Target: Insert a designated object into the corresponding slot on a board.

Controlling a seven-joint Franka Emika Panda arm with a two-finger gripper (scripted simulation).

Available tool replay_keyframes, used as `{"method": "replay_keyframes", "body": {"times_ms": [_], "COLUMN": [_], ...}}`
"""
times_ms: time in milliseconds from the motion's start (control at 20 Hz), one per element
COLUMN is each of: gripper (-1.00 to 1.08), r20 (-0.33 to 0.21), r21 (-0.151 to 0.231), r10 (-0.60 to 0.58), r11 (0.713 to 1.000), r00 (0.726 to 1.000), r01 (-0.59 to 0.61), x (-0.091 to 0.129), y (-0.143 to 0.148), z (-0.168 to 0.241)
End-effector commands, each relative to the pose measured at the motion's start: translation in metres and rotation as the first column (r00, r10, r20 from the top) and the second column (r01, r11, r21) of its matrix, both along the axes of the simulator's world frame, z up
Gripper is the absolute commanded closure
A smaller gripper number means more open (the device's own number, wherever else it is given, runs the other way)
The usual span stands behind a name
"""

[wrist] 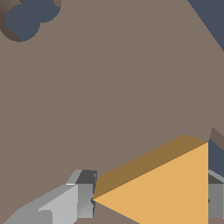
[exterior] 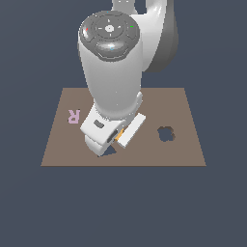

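In the exterior view, the big white robot arm (exterior: 113, 72) leans down over the flat brown board (exterior: 183, 144). The gripper (exterior: 112, 144) is low, very near the board. A tiny bit of the orange triangle (exterior: 119, 135) peeks out between the white parts of the hand. A dark bit of the triangle slot (exterior: 111, 151) shows just under the gripper. The pink letter R (exterior: 73, 115) lies on the board toward the exterior view's left. The dark wavy hole (exterior: 165, 133) sits toward the exterior view's right, well apart from the gripper.

In the wrist view, the orange triangle (wrist: 170, 192) looks large. A grey finger (wrist: 83, 197) touches its sharp tip, and another grey finger (wrist: 215, 201) presses its flat side. So the gripper (wrist: 151, 200) is squeezing the triangle between its fingers. The brown board (wrist: 109, 87) lies behind it. Part of the wavy hole (wrist: 26, 17) shows in one corner. A dark gap (wrist: 216, 153) shows by the triangle's flat side.
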State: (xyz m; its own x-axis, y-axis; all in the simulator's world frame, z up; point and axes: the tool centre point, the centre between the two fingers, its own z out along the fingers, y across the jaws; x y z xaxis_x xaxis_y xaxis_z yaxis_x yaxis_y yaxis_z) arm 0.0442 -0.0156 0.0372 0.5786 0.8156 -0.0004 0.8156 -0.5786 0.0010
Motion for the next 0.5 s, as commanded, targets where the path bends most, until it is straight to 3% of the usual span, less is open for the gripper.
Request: {"method": "replay_keyframes", "body": {"times_ms": [0, 200, 450], "gripper": [1.08, 1.08, 1.08], "r20": [0.001, 0.001, 0.000], "r21": [0.000, 0.000, -0.001], "r10": [0.093, 0.237, 0.406], "r11": [0.996, 0.972, 0.914], "r00": [0.996, 0.972, 0.914], "r01": [-0.093, -0.237, -0.406], "x": [0.002, 0.008, 0.016], "y": [-0.006, -0.016, -0.026], "z": [0.001, 0.001, 0.002]}}
